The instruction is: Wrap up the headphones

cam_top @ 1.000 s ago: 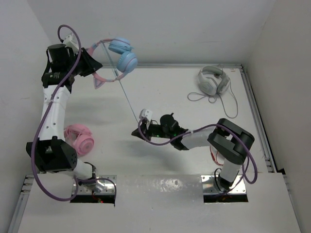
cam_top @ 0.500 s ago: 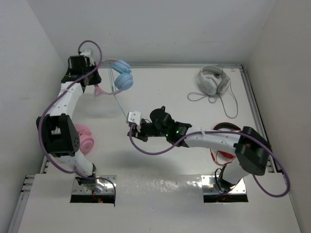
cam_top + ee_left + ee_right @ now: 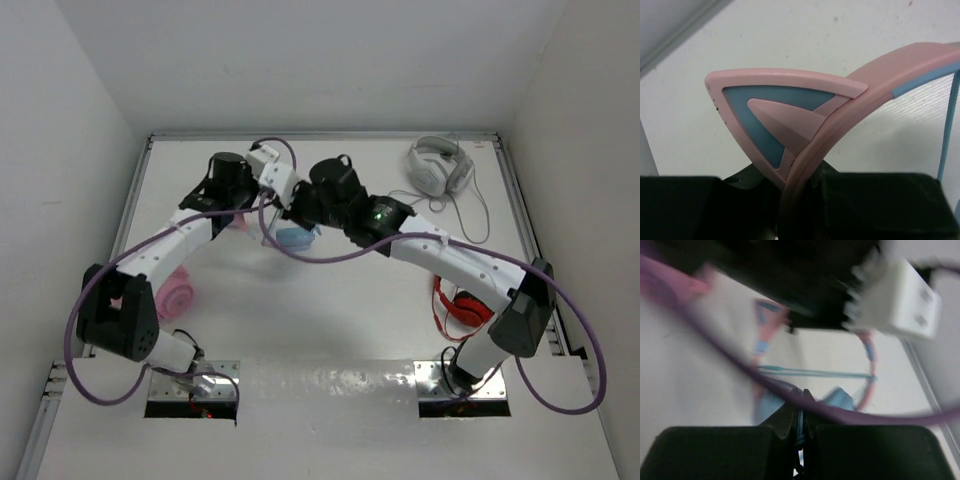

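Note:
The headphones [image 3: 295,238] lie low over the middle of the table; a light-blue ear cup shows there, with pink beside it. In the left wrist view the pink headband [image 3: 890,70] and its cat ear [image 3: 770,115] fill the frame. My left gripper [image 3: 800,177] is shut on the band just below the ear. My right gripper [image 3: 800,422] is shut on the thin pale cable [image 3: 801,429], close to the blue ear cups [image 3: 840,397]. From above, the left gripper [image 3: 245,212] and right gripper [image 3: 300,218] meet over the headphones, hiding most of them.
White headphones [image 3: 437,167] lie at the back right with their cable looping forward. Red headphones [image 3: 462,305] sit under the right arm's elbow. An all-pink pair [image 3: 175,290] rests by the left arm. Purple arm cables hang over the middle.
The left arm carried the headphones from high at the back left down to the table's middle. The right arm swung back toward them, still holding the cable.

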Controlling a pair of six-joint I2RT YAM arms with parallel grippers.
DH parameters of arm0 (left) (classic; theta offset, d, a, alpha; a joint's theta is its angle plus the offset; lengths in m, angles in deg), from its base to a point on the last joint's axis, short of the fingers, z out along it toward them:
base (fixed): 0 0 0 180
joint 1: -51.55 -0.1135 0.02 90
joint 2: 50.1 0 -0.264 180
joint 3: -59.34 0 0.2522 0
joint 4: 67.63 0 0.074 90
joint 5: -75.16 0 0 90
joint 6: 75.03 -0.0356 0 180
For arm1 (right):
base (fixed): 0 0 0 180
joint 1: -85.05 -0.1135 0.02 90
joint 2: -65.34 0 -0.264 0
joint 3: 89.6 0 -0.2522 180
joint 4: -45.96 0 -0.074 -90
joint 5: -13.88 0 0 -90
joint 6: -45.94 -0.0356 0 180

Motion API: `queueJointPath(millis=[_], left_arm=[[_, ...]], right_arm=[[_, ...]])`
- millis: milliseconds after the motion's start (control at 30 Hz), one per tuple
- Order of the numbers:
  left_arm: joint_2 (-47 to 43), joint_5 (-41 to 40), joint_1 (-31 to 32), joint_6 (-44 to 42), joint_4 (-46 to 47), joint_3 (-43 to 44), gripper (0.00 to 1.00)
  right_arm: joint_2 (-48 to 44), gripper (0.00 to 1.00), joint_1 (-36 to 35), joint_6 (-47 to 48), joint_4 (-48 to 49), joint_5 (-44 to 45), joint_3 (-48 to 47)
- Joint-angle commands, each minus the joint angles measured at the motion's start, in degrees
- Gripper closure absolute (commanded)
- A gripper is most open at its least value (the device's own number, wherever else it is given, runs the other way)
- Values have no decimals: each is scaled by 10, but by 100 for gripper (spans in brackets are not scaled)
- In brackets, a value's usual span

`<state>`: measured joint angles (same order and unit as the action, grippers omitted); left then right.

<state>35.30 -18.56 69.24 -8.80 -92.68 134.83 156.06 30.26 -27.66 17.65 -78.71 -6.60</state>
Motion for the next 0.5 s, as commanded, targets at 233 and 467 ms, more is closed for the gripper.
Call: queueJointPath(millis=[233, 467], left_arm=[[-103, 149, 51, -48, -72, -27, 100], [-109, 201, 66, -15, -124, 1, 100]], right_arm=[[7, 100, 165, -37, 128, 50, -19], [40, 100, 203, -49, 137, 43, -18]])
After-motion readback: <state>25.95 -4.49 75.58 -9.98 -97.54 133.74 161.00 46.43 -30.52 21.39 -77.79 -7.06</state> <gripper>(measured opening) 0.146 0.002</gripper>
